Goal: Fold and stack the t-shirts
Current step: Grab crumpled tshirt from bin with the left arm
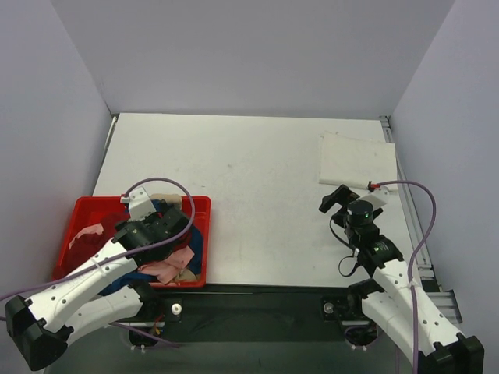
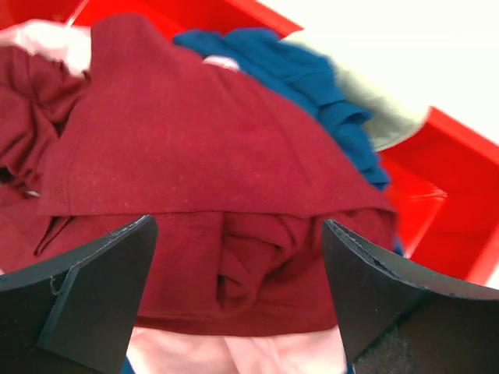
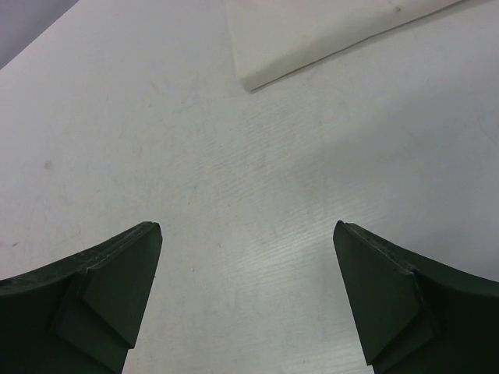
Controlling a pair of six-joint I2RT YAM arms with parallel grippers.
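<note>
Several t-shirts lie heaped in a red bin (image 1: 86, 209). In the left wrist view a dark red t-shirt (image 2: 195, 164) lies on top, with a blue one (image 2: 312, 86), a beige one (image 2: 386, 117) and a pink one (image 2: 257, 354) around it. My left gripper (image 2: 238, 226) is open just above the dark red t-shirt, a finger on either side of a bunched fold; it shows over the bin in the top view (image 1: 176, 221). A folded white t-shirt (image 1: 357, 160) lies flat at the back right. My right gripper (image 1: 334, 199) is open and empty over bare table in front of it (image 3: 247, 228).
The red bin's wall (image 2: 460, 195) rises right of the pile. The bin stands at the table's front left edge. The white t-shirt's corner (image 3: 312, 31) shows ahead of the right fingers. Grey walls close the table on three sides.
</note>
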